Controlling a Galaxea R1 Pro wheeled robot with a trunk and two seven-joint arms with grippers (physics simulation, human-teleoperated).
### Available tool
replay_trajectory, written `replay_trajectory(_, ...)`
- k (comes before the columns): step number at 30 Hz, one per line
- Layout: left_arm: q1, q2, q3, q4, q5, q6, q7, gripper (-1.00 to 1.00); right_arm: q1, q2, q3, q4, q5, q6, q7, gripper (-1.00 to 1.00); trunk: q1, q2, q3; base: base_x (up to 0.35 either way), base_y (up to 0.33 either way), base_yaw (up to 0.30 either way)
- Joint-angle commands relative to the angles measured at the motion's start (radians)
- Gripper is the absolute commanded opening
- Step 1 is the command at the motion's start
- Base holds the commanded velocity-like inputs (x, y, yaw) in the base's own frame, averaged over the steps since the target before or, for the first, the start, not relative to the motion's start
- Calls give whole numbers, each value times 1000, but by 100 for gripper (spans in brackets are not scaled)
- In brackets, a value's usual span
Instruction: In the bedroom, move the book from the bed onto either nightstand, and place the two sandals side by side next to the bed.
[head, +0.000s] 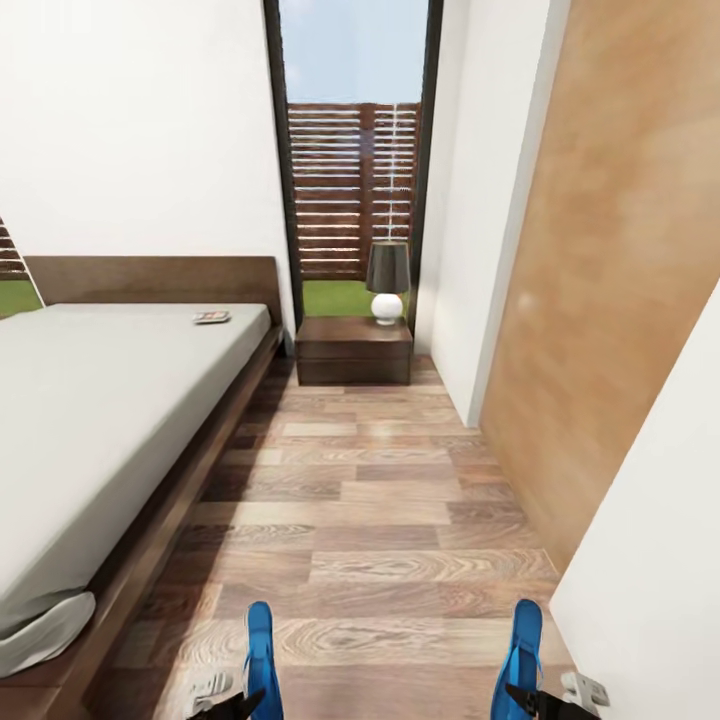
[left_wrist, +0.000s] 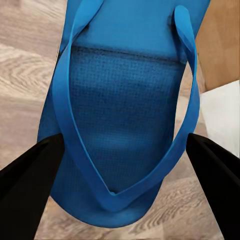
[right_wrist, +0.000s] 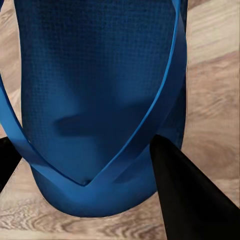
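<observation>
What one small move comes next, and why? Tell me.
Probably roll forward a little along the bed before lowering anything. Each gripper, left and right, holds a blue sandal above the floor, wide apart. The book lies far ahead near the headboard, close to the nightstand.

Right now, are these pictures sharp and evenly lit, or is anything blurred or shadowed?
Head view: bright daylight, sunlit streaks on the floor. Left wrist view: sandal sharp, woven texture clear, jaws solid black. Right wrist view: the other sandal darker, with a soft shadow across it.
</observation>
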Motion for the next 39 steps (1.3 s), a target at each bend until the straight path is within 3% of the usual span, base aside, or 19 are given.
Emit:
replay_trajectory(1, -1, 0, 2, -4, -23, -3, -3, -100, 0, 0, -7, -1, -4, 10, 2, -100, 0, 0, -1, 330, 0, 0)
replay_trajectory(4, -1, 0, 3, -11, -59, -3, -3, -100, 0, 0, -6, -1, -3, 11, 2, -100, 0, 0, -1, 330, 0, 0)
replay_trajectory(7, -1, 1, 3, -15, -73, -2, -2, -100, 0, 0, -4, -1, -1, 14, 0, -100, 0, 0, -1, 330, 0, 0)
replay_trajectory(26, -2, 1, 3, -42, -80, -2, -1, -100, 0, 0, -4, -4, 0, 12, -8, -100, 0, 0, -1, 330, 0, 0)
replay_trajectory(29, -2, 0, 2, -42, -80, -3, -1, -100, 0, 0, -5, -4, 0, 11, -68, -100, 0, 0, -1, 330, 0, 0)
replay_trajectory(33, -2, 0, 1, -42, -80, -3, -1, -100, 0, 2, -4, -9, 1, 8, -254, -100, 0, 0, -1, 330, 0, 0)
replay_trajectory(39, -2, -13, 0, -40, -80, -3, 28, -100, 0, 1, -4, -12, 2, 8, -302, -100, 0, 0, -1, 330, -39, 0)
